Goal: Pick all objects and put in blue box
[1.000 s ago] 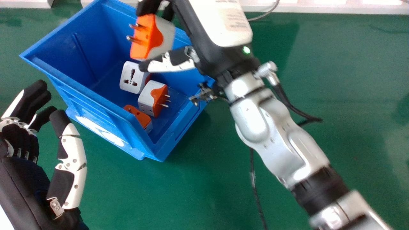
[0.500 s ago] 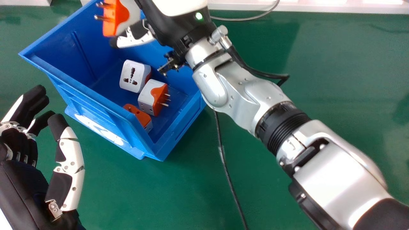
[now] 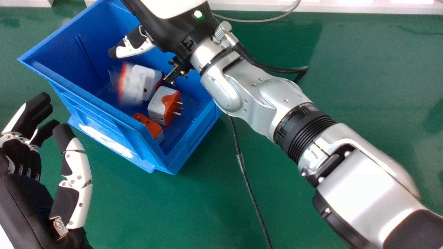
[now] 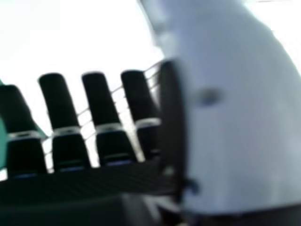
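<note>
Green tabletop (image 3: 311, 180) across the work area, with white ledge (image 3: 328, 7) along far side and grey cable (image 3: 263, 20) lying near it. Standing at an angle toward the left: blue box (image 3: 90, 103), open at top. Inside, on box floor: white adapter (image 3: 151, 81) with orange on one side; pinned adapter (image 3: 165, 105), white and orange, just beside it, metal pins pointing right; orange-topped adapter (image 3: 148, 126) toward near corner. Also inside box outline: blurred adapter (image 3: 129, 84), white with orange edge, overlapping white adapter in head view. Cannot tell its height above box floor. Over box, beyond blurred adapter and apart from it: right robot hand (image 3: 133, 45), thumb extended. In right hand view, set wide, with straight fingers (image 4: 101, 101). At left, beside box: left robot hand (image 3: 78, 166), idle, loosely open, thumb well apart from fingers. Right of box: black cable (image 3: 250, 186) running toward near edge.
</note>
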